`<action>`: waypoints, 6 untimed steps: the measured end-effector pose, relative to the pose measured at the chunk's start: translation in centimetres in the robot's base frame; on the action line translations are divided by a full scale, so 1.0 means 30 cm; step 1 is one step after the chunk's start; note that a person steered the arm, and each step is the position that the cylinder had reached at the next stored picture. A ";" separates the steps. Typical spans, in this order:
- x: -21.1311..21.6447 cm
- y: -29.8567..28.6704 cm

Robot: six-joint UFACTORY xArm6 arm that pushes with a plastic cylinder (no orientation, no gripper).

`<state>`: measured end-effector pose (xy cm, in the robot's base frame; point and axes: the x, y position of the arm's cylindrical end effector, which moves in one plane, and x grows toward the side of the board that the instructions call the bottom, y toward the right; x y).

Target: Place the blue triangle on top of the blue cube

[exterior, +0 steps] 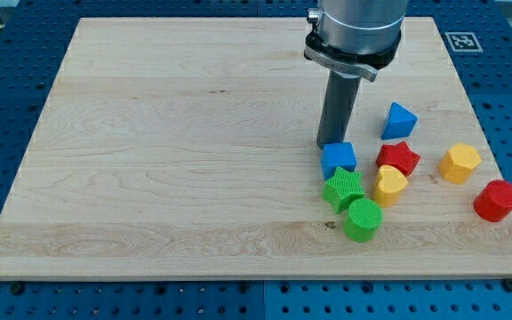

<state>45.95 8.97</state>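
Observation:
The blue triangle [399, 120] lies on the wooden board [176, 160] toward the view's right. The blue cube [338, 158] sits to its lower left, with a gap between them. My tip [325, 145] is at the end of the dark rod, touching or nearly touching the cube's upper left edge. The tip stands left of the triangle, well apart from it.
A green star [343, 188] touches the cube from below. A green cylinder [362, 220] sits under the star. A red star [398, 157], a yellow heart-like block [389, 185], a yellow hexagon [460, 164] and a red cylinder [496, 200] lie to the right.

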 end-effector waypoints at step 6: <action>-0.421 0.063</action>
<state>33.31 10.85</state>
